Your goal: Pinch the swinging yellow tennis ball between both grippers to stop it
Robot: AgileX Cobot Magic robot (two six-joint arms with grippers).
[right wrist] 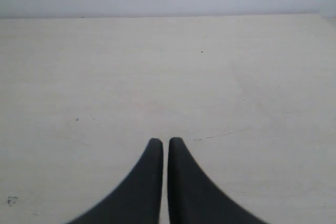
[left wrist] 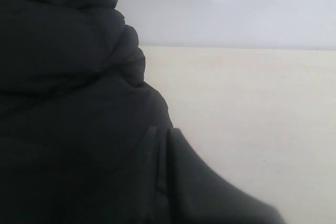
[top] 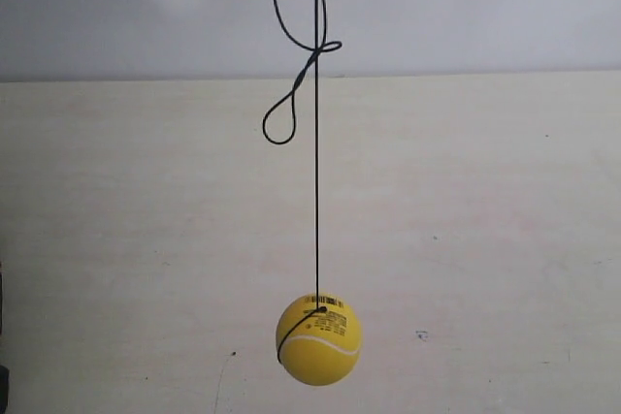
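The yellow tennis ball (top: pixel 318 339) hangs low in the exterior view on a thin black string (top: pixel 316 191), its white seam and barcode print facing the camera. Neither gripper is near it there. In the right wrist view my right gripper (right wrist: pixel 165 143) is shut, its two tapered fingers side by side over the pale table with nothing between them. My left gripper (left wrist: pixel 167 136) is also shut, its jaws meeting at a narrow seam and empty. The ball does not show in either wrist view.
The string carries a knot with a hanging loop (top: pixel 281 123) above the ball. A cream tabletop (top: pixel 485 239) ends at a pale wall (top: pixel 466 7). A bulky black mass (left wrist: pixel 63 77) fills much of the left wrist view. A dark sliver (top: pixel 2 336) sits at the exterior view's left edge.
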